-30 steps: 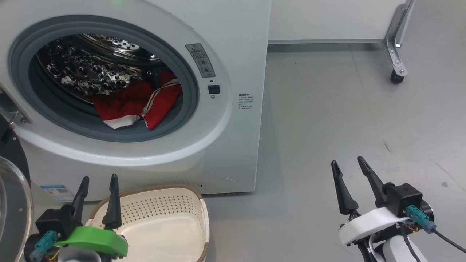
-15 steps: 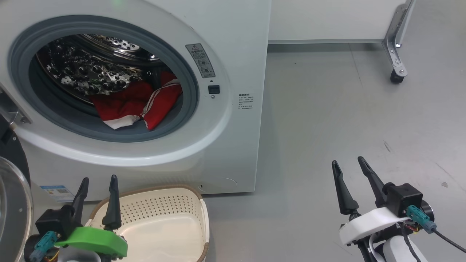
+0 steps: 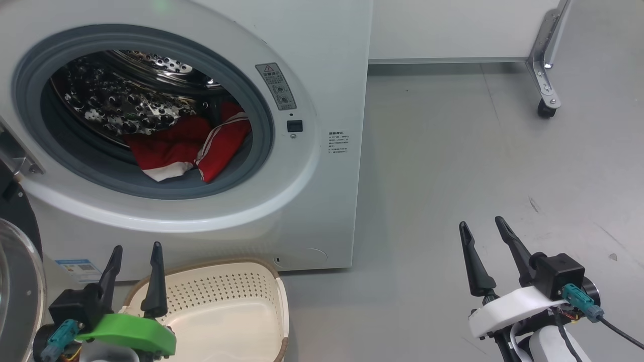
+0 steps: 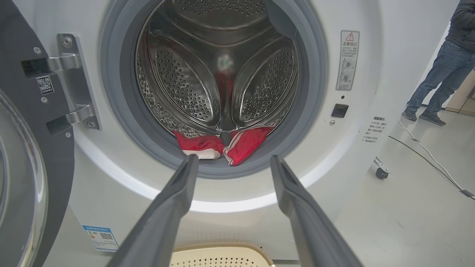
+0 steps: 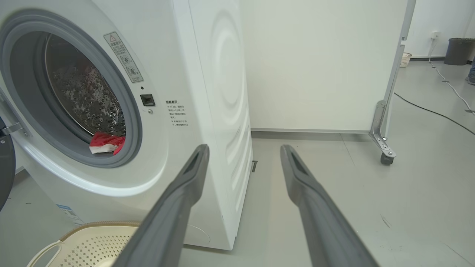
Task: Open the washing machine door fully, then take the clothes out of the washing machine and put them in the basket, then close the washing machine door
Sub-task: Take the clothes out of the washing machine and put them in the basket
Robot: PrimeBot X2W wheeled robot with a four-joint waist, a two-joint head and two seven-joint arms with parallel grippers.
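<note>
The white washing machine (image 3: 322,60) stands open, its door (image 3: 17,286) swung out to the far left, black rim and glass bowl showing. Red clothes (image 3: 188,146) with white stripes lie at the drum's front lip; they also show in the left wrist view as red clothes (image 4: 226,142) and in the right wrist view (image 5: 105,142). The cream basket (image 3: 241,286) sits on the floor below the opening, with nothing in it. My left gripper (image 3: 137,249) hangs open over the basket's left rim, fingers aimed at the drum. My right gripper (image 3: 483,223) is open over bare floor to the right.
A white partition (image 3: 453,30) on a castor wheel (image 3: 545,108) stands behind the grey floor on the right. A person's legs (image 4: 441,74) appear far right in the left wrist view, with a cable (image 4: 426,152) trailing across the floor there.
The whole head view has shifted slightly, so the camera moved a little. Both grippers stay open and nearly where they were.
</note>
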